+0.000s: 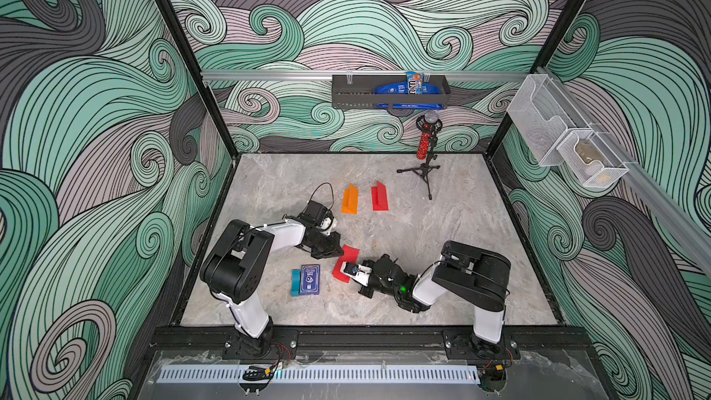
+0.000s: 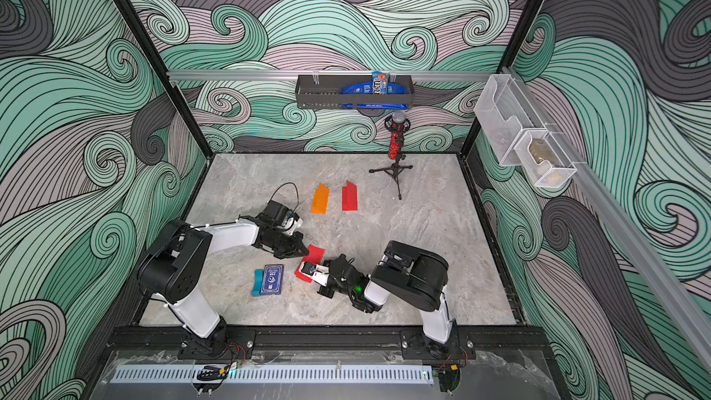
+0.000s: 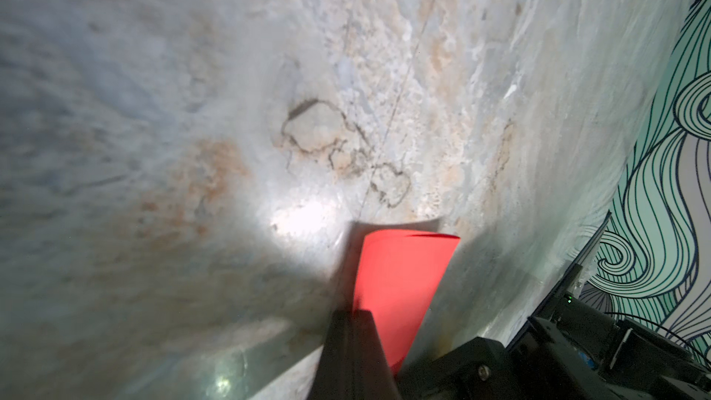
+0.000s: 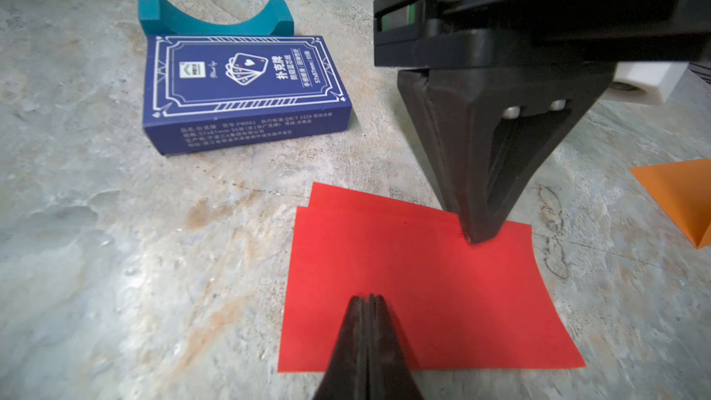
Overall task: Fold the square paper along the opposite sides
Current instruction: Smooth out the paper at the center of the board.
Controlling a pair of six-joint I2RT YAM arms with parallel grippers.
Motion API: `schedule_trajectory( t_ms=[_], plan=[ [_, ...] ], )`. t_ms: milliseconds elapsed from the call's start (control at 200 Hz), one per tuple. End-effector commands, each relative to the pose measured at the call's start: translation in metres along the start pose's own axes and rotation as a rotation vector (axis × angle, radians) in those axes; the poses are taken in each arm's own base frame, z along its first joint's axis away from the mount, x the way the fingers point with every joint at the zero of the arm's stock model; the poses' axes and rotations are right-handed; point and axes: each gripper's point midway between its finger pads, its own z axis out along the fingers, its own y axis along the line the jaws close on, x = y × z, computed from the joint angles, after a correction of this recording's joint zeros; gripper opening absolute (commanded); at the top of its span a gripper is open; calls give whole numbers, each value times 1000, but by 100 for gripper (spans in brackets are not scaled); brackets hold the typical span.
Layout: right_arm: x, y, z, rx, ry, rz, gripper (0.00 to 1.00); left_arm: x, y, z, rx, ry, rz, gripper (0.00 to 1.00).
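Paper sits between my two arms: the red paper lies on the marbled desk near the front, doubled over on itself. In the right wrist view its two layers show at one edge, the upper one slightly offset from the lower. It also shows in both top views.

My left jaws are pressed together, and their tip bears down on the sheet close to one edge. My right jaws are pressed together too, with their tip over the opposite edge. Whether that tip actually touches the paper I cannot quite tell.

On my left of the sheet lies a navy playing-card box, flat on the desk, and a teal block with a curved cut-out lies just beside it on its far side. Farther back, well apart from all this, an orange folded paper and a second red folded paper lie side by side, each with a flap raised.
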Motion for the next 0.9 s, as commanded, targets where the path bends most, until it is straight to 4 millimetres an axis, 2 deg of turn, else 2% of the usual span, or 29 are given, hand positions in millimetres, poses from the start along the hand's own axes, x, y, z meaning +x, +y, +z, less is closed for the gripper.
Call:
schedule_trajectory(
  t_ms=[0, 405, 675, 760, 805, 856, 896],
  plan=[
    [94, 48, -23, -155, 324, 17, 6, 13, 46, 7, -177, 35, -46, 0],
    [95, 62, -34, -155, 337, 17, 6, 13, 46, 5, -179, 30, -47, 0],
    [86, 73, -39, -181, 325, -4, 6, 12, 44, 3, -174, 25, -41, 0],
    [59, 70, -45, -190, 233, -6, 8, 14, 43, 3, -168, 28, -40, 0],
    [34, 61, -50, -181, 143, 1, 9, 15, 43, 2, -165, 29, -39, 0],
    [3, 40, -58, -152, 21, 46, 11, 15, 42, 2, -162, 28, -36, 0],
    [-20, 14, -64, -110, -84, 109, 11, 16, 42, 2, -161, 27, -37, 0]
  ],
)
